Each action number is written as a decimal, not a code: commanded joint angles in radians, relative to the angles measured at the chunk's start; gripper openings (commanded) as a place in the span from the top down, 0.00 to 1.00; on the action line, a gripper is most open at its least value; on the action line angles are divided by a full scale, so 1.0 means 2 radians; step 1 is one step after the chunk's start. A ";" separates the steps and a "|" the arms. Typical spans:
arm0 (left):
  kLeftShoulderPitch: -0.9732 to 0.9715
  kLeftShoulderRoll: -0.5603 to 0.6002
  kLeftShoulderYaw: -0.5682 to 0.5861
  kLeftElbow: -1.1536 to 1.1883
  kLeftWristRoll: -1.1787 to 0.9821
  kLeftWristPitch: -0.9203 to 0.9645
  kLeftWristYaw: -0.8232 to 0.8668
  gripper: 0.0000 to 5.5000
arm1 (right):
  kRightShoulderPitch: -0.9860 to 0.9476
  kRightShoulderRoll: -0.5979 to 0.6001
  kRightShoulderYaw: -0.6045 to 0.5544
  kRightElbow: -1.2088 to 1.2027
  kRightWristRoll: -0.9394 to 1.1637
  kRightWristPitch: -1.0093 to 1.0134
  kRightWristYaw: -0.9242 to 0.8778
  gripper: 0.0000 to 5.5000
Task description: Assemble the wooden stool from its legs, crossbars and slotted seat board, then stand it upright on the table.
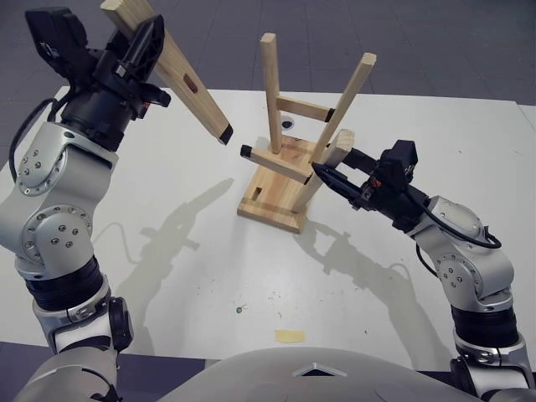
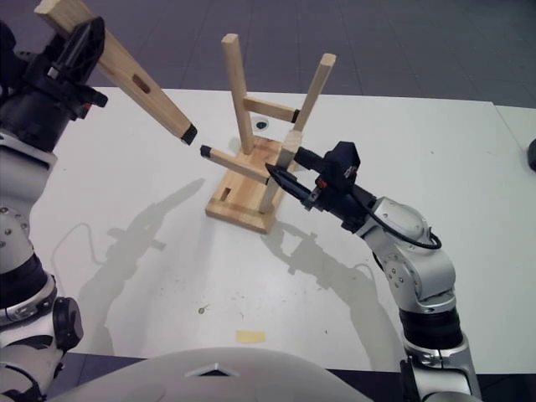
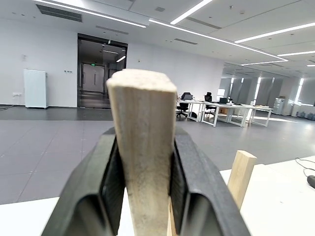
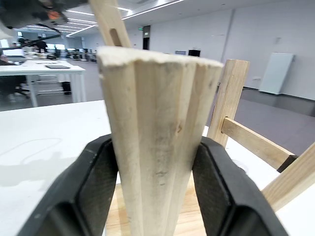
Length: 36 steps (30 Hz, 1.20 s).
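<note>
L gripper (image 1: 144,46) is clamped on a loose leg (image 1: 194,94), up & left of the seat board (image 1: 270,209); the leg's dark tip sits near, not touching, the free end of the crossbar (image 1: 272,162) that juts left over the board. R gripper (image 1: 325,173) is closed on the leg (image 1: 308,194) at the board's right edge. Step looks like mating leg w/ crossbar. Best keep R grip firm as brace; turn slot toward crossbar tip; bring leg upright over the board's empty corner; push straight, no twist.
</note>
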<state>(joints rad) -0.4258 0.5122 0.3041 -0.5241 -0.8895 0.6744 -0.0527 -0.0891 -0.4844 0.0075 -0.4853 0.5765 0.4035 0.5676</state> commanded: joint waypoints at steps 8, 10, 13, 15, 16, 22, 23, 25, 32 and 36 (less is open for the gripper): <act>0.031 -0.049 0.014 0.097 -0.070 0.051 -0.016 0.81 | 0.023 0.024 0.002 0.002 -0.016 0.005 -0.033 0.61; 0.033 -0.058 0.008 0.117 -0.067 0.049 -0.023 0.81 | 0.022 0.025 0.002 0.003 -0.015 0.005 -0.033 0.61; 0.031 -0.063 -0.011 0.129 -0.047 0.049 -0.029 0.81 | 0.022 0.027 0.003 0.003 -0.015 0.005 -0.031 0.61; 0.033 -0.061 -0.019 0.128 -0.030 0.043 -0.030 0.81 | 0.017 0.029 0.005 0.006 -0.015 0.005 -0.029 0.61; 0.032 -0.061 -0.023 0.129 -0.020 0.038 -0.032 0.81 | 0.016 0.029 0.005 0.007 -0.014 0.006 -0.028 0.61; 0.013 -0.100 -0.016 0.167 0.015 -0.001 -0.015 0.81 | 0.014 0.035 0.010 0.006 -0.016 0.007 -0.032 0.61; 0.009 -0.105 -0.012 0.169 0.014 -0.003 -0.013 0.81 | 0.015 0.035 0.011 0.006 -0.016 0.007 -0.031 0.61; 0.003 -0.107 -0.014 0.169 0.016 -0.002 -0.013 0.81 | 0.015 0.035 0.012 0.005 -0.018 0.007 -0.031 0.61; 0.012 -0.075 -0.036 0.147 0.026 0.039 -0.048 0.81 | 0.012 0.040 0.016 0.009 -0.026 0.003 -0.032 0.61; 0.005 -0.084 -0.019 0.143 0.002 0.052 -0.043 0.81 | 0.017 0.043 0.018 0.011 -0.033 -0.002 -0.034 0.61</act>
<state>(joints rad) -0.3998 0.3460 0.2510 -0.2289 -0.8621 0.7461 -0.1450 -0.0702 -0.3992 0.0305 -0.4889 0.5349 0.3787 0.5062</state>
